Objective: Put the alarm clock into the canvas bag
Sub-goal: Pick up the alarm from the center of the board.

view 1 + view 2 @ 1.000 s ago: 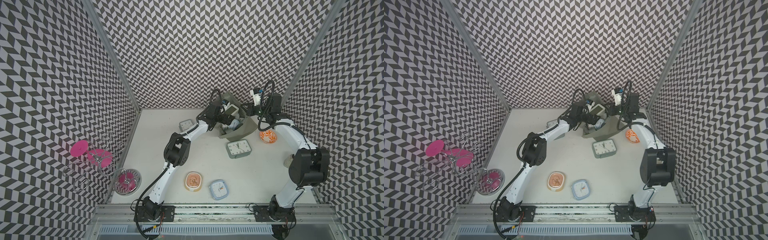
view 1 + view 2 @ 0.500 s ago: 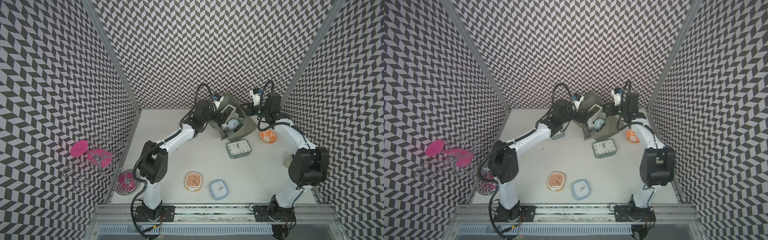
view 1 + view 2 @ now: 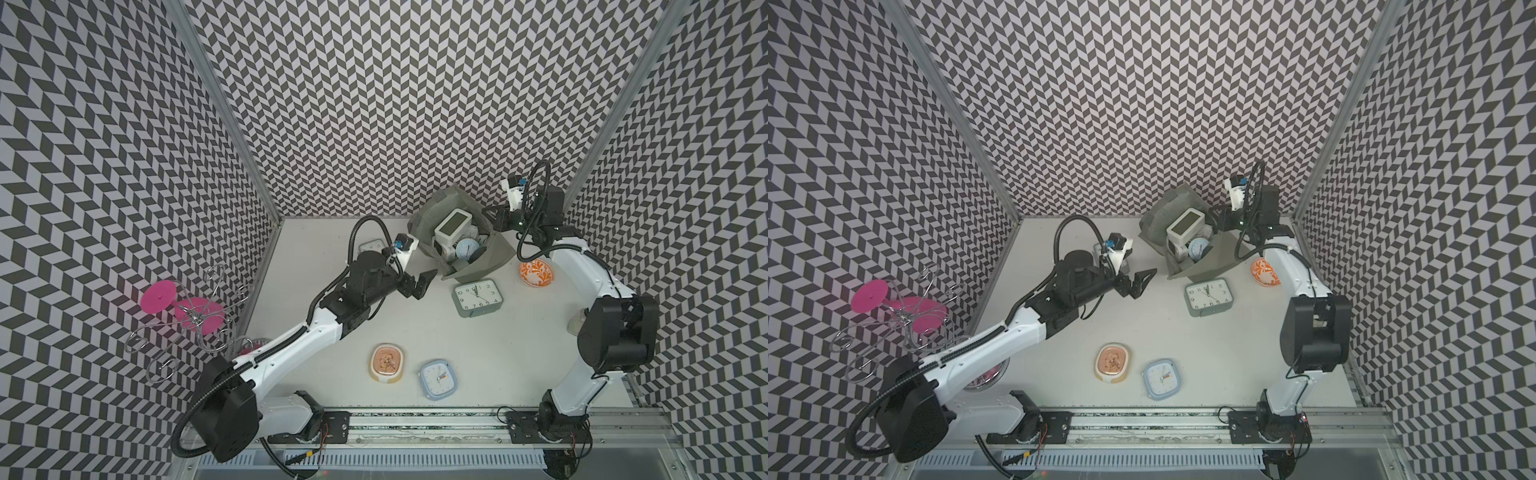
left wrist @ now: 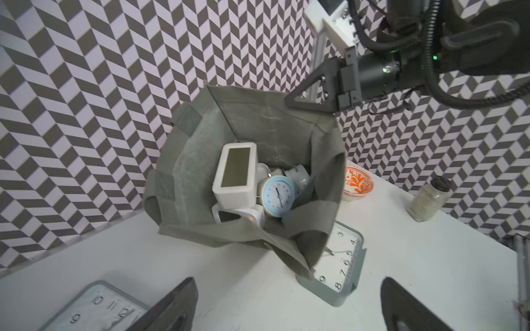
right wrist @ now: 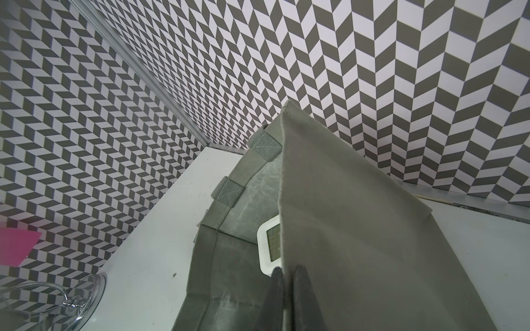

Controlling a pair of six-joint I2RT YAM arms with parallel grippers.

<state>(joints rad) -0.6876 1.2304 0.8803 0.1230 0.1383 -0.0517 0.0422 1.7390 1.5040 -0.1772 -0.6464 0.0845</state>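
Note:
The grey-green canvas bag (image 3: 492, 253) (image 3: 1217, 257) stands open at the back of the table. Inside it lie a white digital alarm clock (image 3: 453, 224) (image 4: 235, 169) and a round pale-blue clock (image 3: 466, 249) (image 4: 277, 195), with others half hidden beneath. My right gripper (image 3: 492, 216) (image 5: 286, 270) is shut on the bag's rim, holding that wall up. Out in front and to the left of the bag, my left gripper (image 3: 424, 282) (image 4: 286, 283) is open and empty above the table. A square grey-green clock (image 3: 478, 297) (image 4: 341, 258) lies face up against the bag's front.
A grey clock (image 3: 368, 247) lies behind my left arm. A peach clock (image 3: 387, 362) and a light-blue clock (image 3: 438, 378) lie near the front. An orange-patterned bowl (image 3: 536, 272) and a jar (image 4: 428, 199) sit on the right, a wire stand with pink discs (image 3: 183, 316) on the left.
My left arm has pulled back out of the bag toward the front left, its gripper open and empty. The right gripper still holds the bag's rim in the same place.

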